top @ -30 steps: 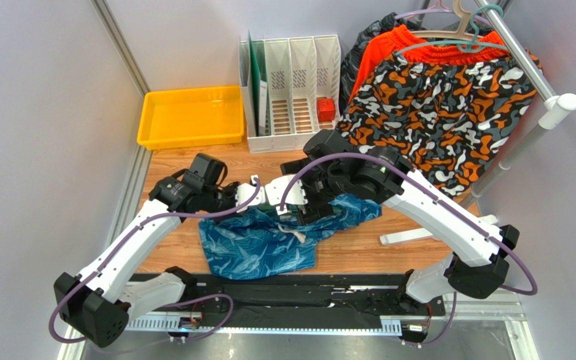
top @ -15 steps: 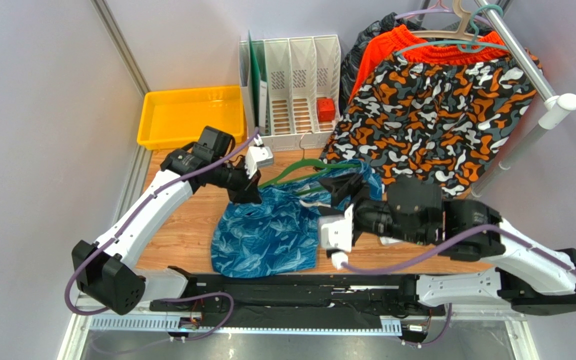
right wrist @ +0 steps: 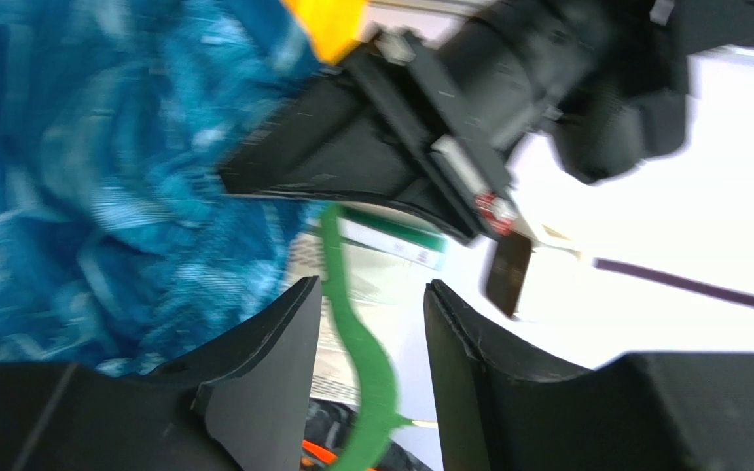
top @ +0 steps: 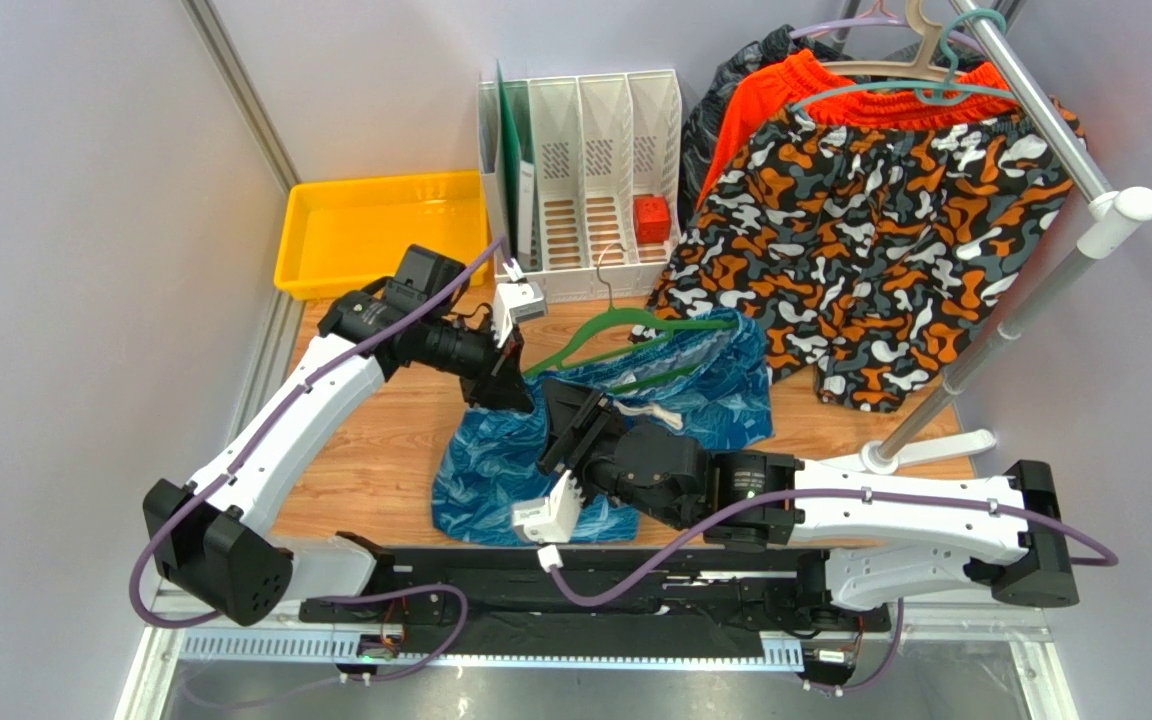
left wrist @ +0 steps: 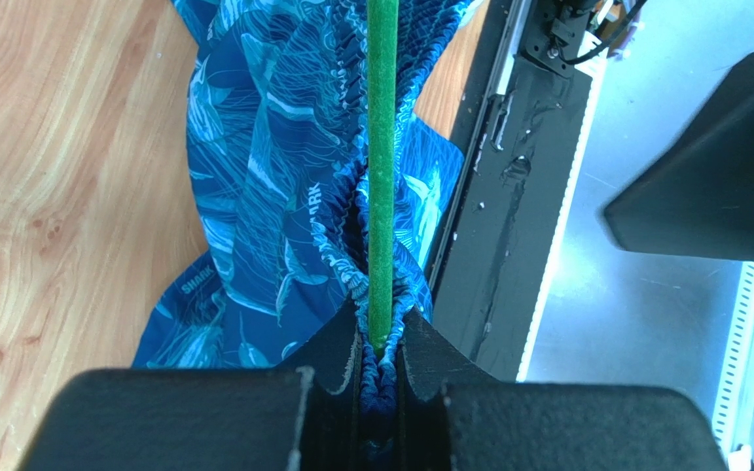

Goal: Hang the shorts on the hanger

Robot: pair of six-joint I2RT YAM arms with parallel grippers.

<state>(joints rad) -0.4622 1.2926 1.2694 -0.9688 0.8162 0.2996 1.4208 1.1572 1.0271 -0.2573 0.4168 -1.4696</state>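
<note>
Green plastic: hanger, one arm of it clamped in your left end effector. That end effector is clenched, with a gathered bunch of waistband in the same bite.

Blue shark-print cloth: shorts. The waist is lifted at the hanger. One part trails down onto the bench toward the near edge, and another part drapes off to the right.

Long axis: from your left end effector the hanger runs across the bench to the right, tilted a little toward the far side.

Right end effector: released, not grasping. Its jaws stand apart with the hanger between them and a gap on each side. The wrist view is blurred, so you cannot tell whether a jaw touches the cloth. It sits just beside your left end effector, on the near-right side.

Nearer arm: both sit at the hanger's left end. Its right end is unattended.

Judgement: the hanger already lies between the right jaws, so a grip there should need little sideways correction. Watch that you do not catch fabric along with the plastic.

Room:
- Left of the shorts there is bare bench.
- On the far side is the file sorter.
- To the right, the camouflage shorts hang close to the hanger's far end.
- On the near side, your right forearm crosses low over the hem.
</note>
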